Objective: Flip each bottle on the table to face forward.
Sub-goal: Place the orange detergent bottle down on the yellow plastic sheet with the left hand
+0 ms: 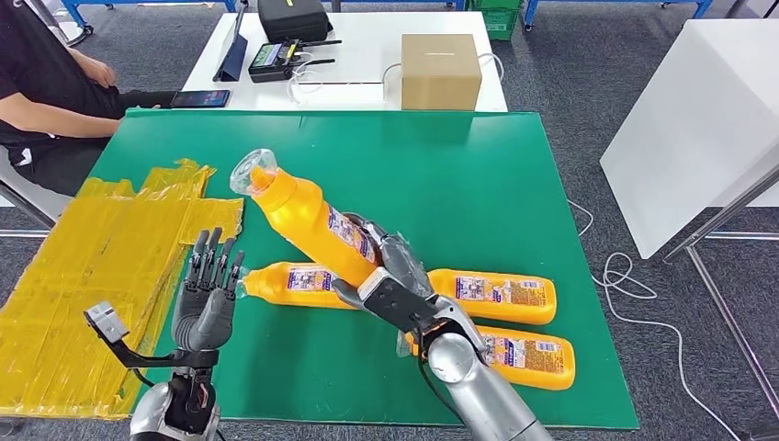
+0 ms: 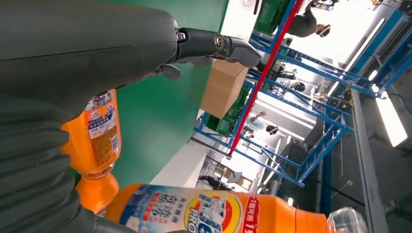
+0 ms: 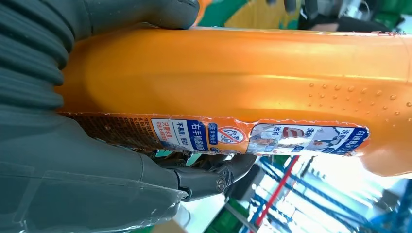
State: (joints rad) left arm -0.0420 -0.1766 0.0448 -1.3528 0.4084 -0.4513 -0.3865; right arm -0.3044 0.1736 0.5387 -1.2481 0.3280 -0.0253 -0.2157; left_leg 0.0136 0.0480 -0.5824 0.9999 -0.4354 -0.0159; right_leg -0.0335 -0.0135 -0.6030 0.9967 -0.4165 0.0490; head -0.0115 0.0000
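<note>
The right hand (image 1: 390, 276) grips a raised orange bottle (image 1: 308, 219) low on its body, cap tilted up toward the far left, above three more bottles (image 1: 496, 296) lying on the green bench (image 1: 514, 184), whose far and right stretches are bare out to the edges. The left hand (image 1: 207, 294) stands with fingers straight and holds nothing, beside the yellow sheet (image 1: 83, 276) (crumpled, overhanging the left edge). The right wrist view shows the held bottle's side label with small Chinese print, while the left wrist view catches a front label (image 2: 209, 213) reading "PRO".

Four orange bottles (image 1: 308, 220): one tilted, raised, perhaps off the mat; three lying flat.
</note>
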